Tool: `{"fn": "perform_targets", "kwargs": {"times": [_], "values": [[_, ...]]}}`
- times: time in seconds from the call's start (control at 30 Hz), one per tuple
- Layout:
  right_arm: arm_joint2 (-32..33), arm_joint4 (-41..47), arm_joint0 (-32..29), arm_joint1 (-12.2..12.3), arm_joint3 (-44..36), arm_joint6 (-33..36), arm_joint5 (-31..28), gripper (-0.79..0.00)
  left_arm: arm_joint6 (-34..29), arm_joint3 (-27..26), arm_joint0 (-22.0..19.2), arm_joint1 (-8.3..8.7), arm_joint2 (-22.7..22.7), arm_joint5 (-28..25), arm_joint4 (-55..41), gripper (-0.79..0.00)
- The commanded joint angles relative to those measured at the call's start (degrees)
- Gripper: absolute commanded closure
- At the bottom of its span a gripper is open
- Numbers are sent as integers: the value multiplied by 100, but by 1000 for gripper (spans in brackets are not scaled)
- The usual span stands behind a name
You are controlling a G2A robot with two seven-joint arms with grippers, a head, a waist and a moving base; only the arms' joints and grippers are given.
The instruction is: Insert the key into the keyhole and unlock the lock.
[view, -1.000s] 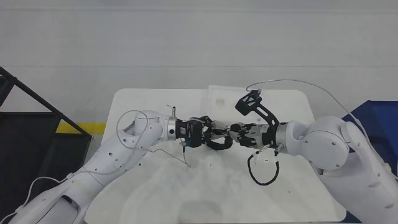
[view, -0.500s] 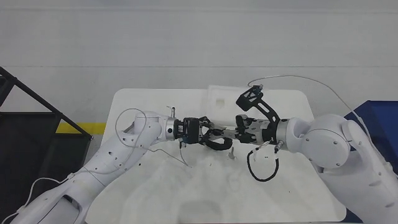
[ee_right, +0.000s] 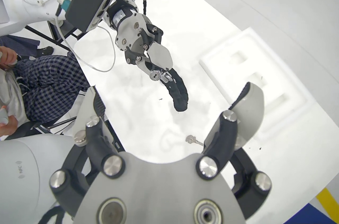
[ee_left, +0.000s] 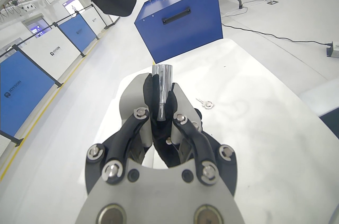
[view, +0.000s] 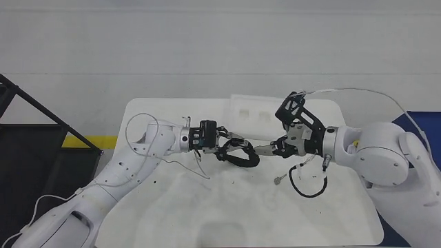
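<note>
One key (ee_right: 193, 140), we judge light, stiff and slippery, lies near the lock (ee_right: 155, 75) clamped in our left gripper (ee_right: 156, 68); our open right gripper (ee_right: 169, 103) should pinch its head.

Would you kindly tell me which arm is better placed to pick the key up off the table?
Right. The right gripper is open and empty, close by the key lying on the table, while the left gripper is shut on the lock.
</note>
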Motion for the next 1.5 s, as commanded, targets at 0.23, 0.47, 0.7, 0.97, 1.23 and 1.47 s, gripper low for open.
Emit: {"fn": "perform_targets", "kwargs": {"times": [0.23,0.47,0.7,0.97,1.23,1.47], "values": [[366,-809,-614,158,65,295,-847,-785,345,141,226,242,-427,-610,-150,0],[3,-1454,-683,183,526,514,-1243,-785,59,-508,630,638,-820,-898,-868,0],[-381,-1596,-401,160,1425,658,-1546,-785,-88,-835,912,1009,-1069,-1043,-1519,0],[-875,-1569,-115,102,2306,765,-1831,-785,-87,-788,749,1154,-758,-1043,-1880,0],[-941,-1511,-56,89,2412,764,-1854,-785,-49,-669,606,1176,-609,-1005,-2027,0],[-937,-1520,-65,88,2414,721,-1824,-785,-49,-669,606,1176,-609,-1005,-2027,0]]}}
